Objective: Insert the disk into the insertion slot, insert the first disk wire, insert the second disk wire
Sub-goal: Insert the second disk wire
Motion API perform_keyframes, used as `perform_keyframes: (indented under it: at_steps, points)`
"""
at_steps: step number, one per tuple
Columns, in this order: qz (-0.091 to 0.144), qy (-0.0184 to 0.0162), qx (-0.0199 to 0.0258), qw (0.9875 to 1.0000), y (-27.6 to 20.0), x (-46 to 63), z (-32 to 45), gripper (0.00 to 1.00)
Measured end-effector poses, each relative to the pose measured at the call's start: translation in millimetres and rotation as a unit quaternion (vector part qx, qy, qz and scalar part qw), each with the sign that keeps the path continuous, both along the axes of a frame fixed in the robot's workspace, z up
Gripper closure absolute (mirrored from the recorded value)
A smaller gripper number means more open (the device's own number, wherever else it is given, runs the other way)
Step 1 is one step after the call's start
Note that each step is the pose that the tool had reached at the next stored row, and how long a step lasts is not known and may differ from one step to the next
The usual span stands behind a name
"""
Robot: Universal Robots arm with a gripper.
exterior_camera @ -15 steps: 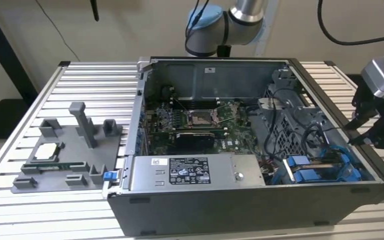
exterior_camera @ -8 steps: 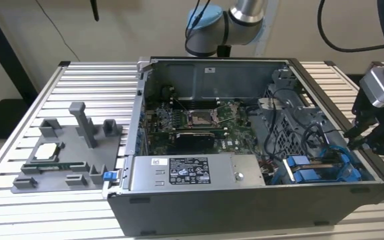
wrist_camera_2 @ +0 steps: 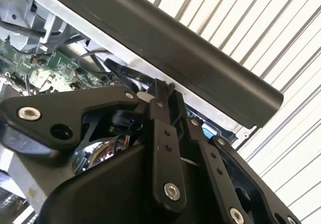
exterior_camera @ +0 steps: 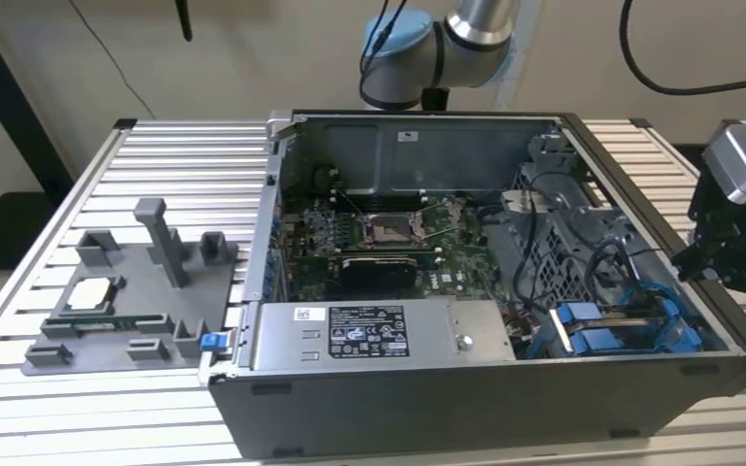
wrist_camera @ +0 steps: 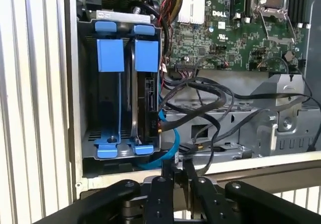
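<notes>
1. Slatted metal desk carries an open computer case.
2. Pincer just outside the case wall, fingers drawn together; any grasp undeterminable.
3. Disk seated on edge in insertion slot, blue cable beside it.
4. Motherboard beyond: white print, not transcribed.

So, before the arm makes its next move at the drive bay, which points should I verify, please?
1. Flat disk in its bright blue plastic carrier seated in the grey sheet-metal insertion slot: ok.
2. Thin blue cable plugged into the disk: cannot tell.
3. Looping black wires kept out of the approach path: not ok, they seem to sprawl right beside the slot.
4. Black gripper outside the dark grey computer case, at its rim: ok.
5. Jaws drawn together: ok. Whether they hold something: cannot tell.
</notes>
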State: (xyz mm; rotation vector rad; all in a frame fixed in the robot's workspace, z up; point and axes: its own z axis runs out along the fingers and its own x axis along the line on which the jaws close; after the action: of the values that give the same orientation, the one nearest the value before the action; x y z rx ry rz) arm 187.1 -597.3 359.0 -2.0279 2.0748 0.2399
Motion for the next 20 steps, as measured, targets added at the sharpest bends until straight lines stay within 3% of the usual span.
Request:
perform_keyframes:
  at_steps: [3,7,20]
  points:
    - [0.0,0.0,0.0001,1.0,-0.1,-5.5,12.7,0.0]
    - [0.0,-0.0001,0.0004,1.0,0.0,-18.4,20.6,0.0]
    - [-0.002,-0.001,0.0003,1.0,4.6,-62.3,23.9,0.0]
